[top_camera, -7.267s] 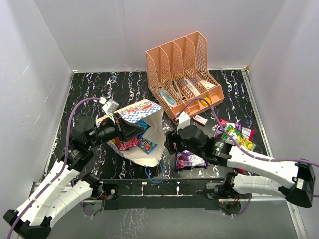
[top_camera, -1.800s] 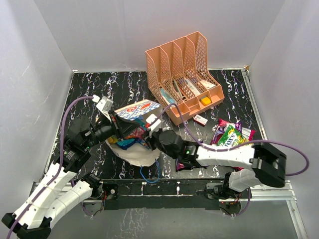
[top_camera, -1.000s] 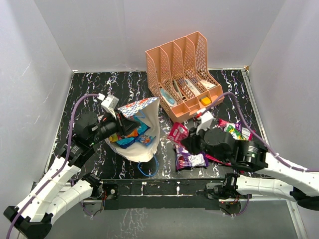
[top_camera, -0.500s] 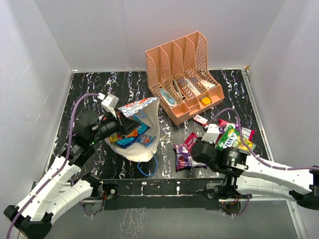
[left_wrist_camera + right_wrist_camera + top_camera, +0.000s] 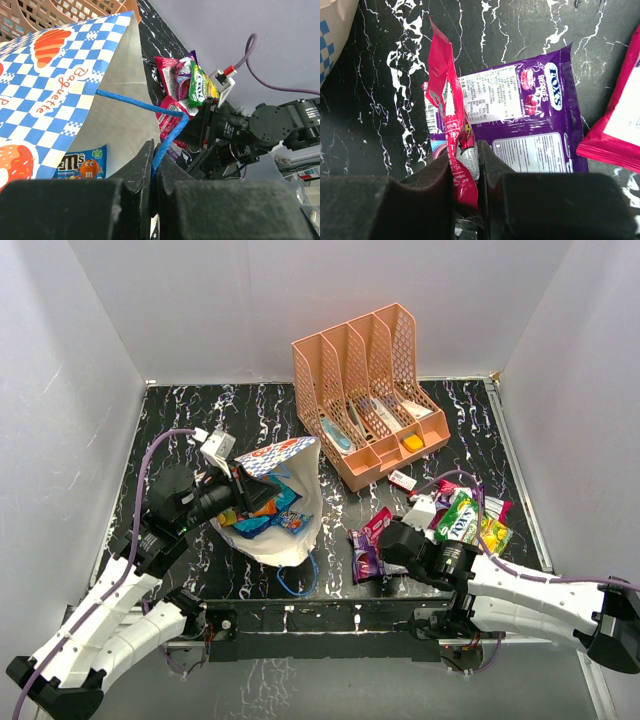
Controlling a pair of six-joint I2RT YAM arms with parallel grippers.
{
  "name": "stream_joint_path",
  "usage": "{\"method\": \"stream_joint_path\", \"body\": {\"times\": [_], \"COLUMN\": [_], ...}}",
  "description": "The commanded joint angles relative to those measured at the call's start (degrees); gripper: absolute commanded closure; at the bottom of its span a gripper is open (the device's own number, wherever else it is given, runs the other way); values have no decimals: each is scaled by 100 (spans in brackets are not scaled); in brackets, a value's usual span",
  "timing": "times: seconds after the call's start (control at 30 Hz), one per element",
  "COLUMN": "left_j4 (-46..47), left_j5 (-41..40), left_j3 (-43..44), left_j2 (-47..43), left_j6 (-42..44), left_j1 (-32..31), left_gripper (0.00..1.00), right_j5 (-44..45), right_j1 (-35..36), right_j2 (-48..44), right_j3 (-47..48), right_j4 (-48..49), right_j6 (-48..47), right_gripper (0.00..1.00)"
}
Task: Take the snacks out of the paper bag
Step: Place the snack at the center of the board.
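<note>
On the right arm's side of the cream paper bag (image 5: 305,495) with the blue-white checked print, the right gripper (image 5: 385,538) is clamping its jaws on a glossy magenta-red foil packet (image 5: 451,115). This packet is standing on edge, with its long axis running straight away from the jaws. It is hanging just over, and perhaps touching, a flat purple foil packet (image 5: 530,115) that is lying on the black marbled table (image 5: 380,100). By this inspector's judgement the setting-down is the step in hand: the jaws need only part, and the packet will be dropping beside or onto the purple one.

The left gripper (image 5: 154,165) is pinching a thin blue cord handle (image 5: 135,102) with its jaws fully closed, and is holding the bag's mouth open toward the right arm. That arm is therefore the one placed to reach in. From its jaws the mouth is lying toward the left arm's side.

Count:
- One bag, with two cord handles. One is being held and the other is hanging at the bag's near edge.
- About five packets are showing in the mouth, a blue packet (image 5: 82,162) among them. Any deeper ones are hidden.
- Outside the bag, one packet is in the jaws and one purple packet is beneath it.
- Farther from the bag is a heap (image 5: 470,515) of at least three, exact number unclear.
- One peach mesh plastic file organizer (image 5: 370,370) is standing beyond the bag.
</note>
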Motion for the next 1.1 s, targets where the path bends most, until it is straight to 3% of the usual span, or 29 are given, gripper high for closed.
{"method": "stream_joint_path", "body": {"times": [0.0, 0.33, 0.6, 1.0, 1.07], "left_j4": [3, 16, -50, 187, 227], "left_j5": [136, 135, 194, 332, 361], "left_j3": [207, 240, 342, 251, 206], "left_j2": [11, 46, 106, 200, 201], "left_j6": [-19, 35, 103, -7, -33], "left_j1": [-30, -28, -19, -29, -32], "left_gripper": [100, 100, 100, 100, 100], "right_j5": [-501, -824, -951, -1107, -1025], "right_j1": [-295, -397, -434, -433, -430], "right_j2": [-99, -84, -274, -1606, -1732], "right_j3": [-85, -693, -722, -169, -9], "right_j4": [810, 1091, 793, -591, -845], "right_j6": [-151, 234, 441, 761, 745], "right_gripper": [92, 91, 66, 49, 43]}}
